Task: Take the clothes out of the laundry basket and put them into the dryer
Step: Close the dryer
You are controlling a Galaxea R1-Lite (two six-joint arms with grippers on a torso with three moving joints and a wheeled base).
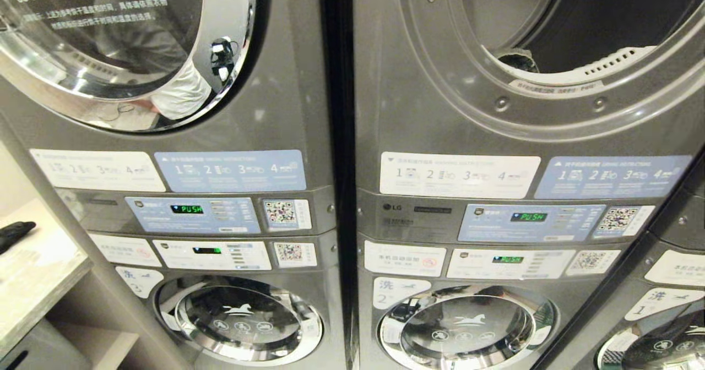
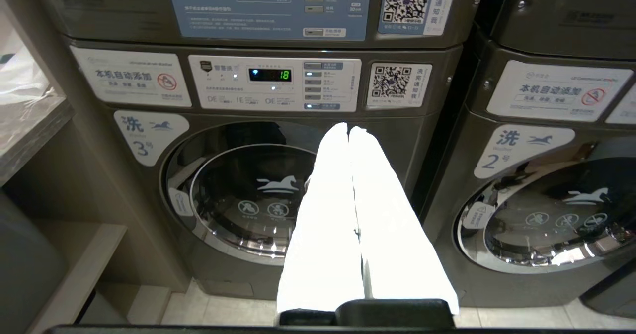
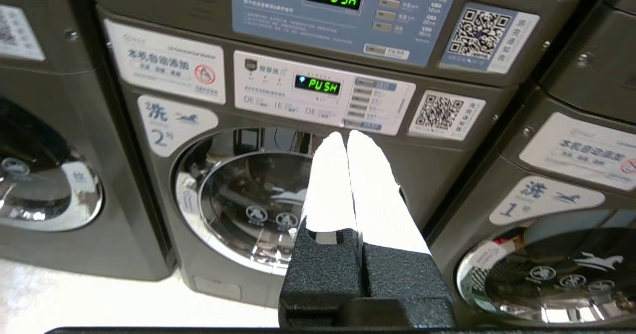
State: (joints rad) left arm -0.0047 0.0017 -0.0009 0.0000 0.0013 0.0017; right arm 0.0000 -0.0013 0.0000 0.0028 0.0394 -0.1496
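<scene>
The upper right machine is the dryer (image 1: pixel 440 83); its round opening (image 1: pixel 606 23) stands uncovered, with a dark drum inside. The laundry basket and the clothes are out of view. Neither arm shows in the head view. My left gripper (image 2: pixel 348 128) hangs low before the washer marked 3 (image 2: pixel 248 195), white fingers pressed together and holding nothing. My right gripper (image 3: pixel 346 134) is likewise shut and empty, pointing at the washer marked 2 (image 3: pixel 248 200).
Beside the dryer, the upper left machine's glass door (image 1: pixel 126 45) is closed. A pale counter (image 1: pixel 33 282) stands at the far left with a dark object (image 1: pixel 15 232) on it and shelves under it. A third washer, marked 1 (image 3: pixel 546 269), is further right.
</scene>
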